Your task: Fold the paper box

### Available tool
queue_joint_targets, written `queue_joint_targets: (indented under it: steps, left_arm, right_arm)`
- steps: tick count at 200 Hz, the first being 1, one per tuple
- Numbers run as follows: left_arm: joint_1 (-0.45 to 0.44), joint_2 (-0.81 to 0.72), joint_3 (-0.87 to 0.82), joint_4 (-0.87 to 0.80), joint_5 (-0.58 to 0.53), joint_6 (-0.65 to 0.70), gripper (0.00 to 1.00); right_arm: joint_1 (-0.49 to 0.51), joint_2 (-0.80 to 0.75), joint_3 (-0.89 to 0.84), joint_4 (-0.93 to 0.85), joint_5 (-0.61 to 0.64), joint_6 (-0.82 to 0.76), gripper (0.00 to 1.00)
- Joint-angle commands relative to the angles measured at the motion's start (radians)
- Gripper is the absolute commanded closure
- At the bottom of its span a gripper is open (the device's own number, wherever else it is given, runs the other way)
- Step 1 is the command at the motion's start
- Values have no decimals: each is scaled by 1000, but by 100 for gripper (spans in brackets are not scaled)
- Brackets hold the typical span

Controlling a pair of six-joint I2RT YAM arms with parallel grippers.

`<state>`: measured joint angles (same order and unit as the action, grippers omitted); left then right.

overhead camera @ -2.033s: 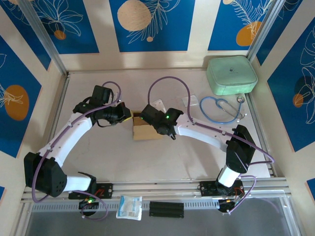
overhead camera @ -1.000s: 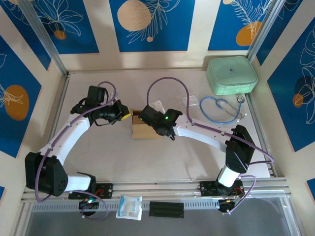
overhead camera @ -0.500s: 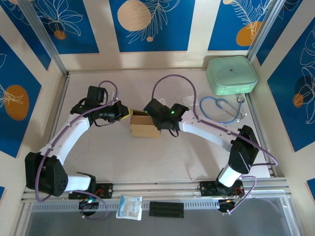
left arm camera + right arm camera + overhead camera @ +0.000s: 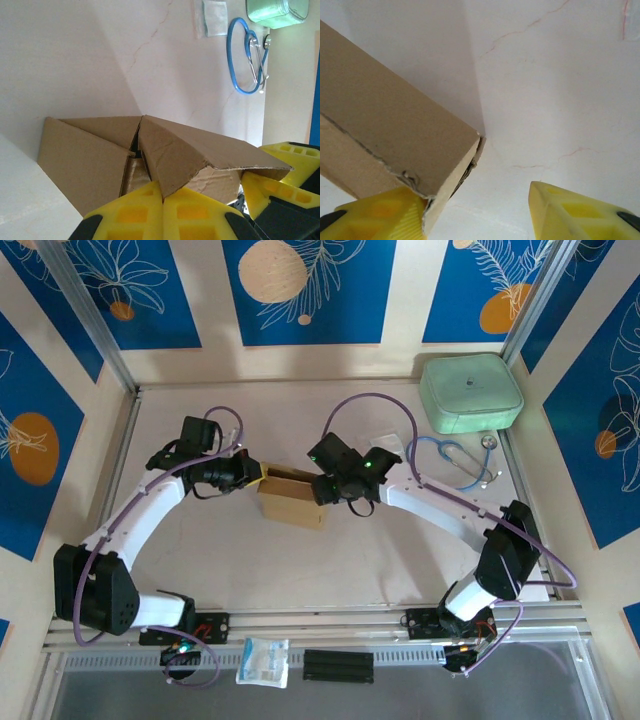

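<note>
While it rested centrally on the matte, faintly veined white table, the paper box showed angular, rough-edged brown kraft flaps. The left gripper clamped one flap; the right gripper stood unclenched at its end.

Both arms bend inward, elbows out; the left hand is clamped closed, the right hand has its fingers parted.
</note>
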<state>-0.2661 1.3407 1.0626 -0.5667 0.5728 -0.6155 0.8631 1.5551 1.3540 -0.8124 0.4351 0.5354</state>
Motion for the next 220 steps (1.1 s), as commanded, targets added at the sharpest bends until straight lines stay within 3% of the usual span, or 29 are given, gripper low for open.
queue_joint_targets:
  steps: [1,48,94,153,220]
  left_arm:
    - [-16,8,25,-65,-24,40,100]
    - [-22,11,45,-81,-51,49,100]
    - [-31,16,54,-68,-47,32,100]
    - [-44,16,84,-91,-67,48,100]
    - [-52,52,183,-222,-140,255,100]
  right_arm:
    - [-19,-36,-19,40,-79,36,46]
    - [-73,-67,-30,71,-207,79,32]
    - [-70,-72,-41,68,-223,124,21]
    - [-63,-19,-84,100,-235,163,19]
    - [-68,17,-101,71,-192,164,27]
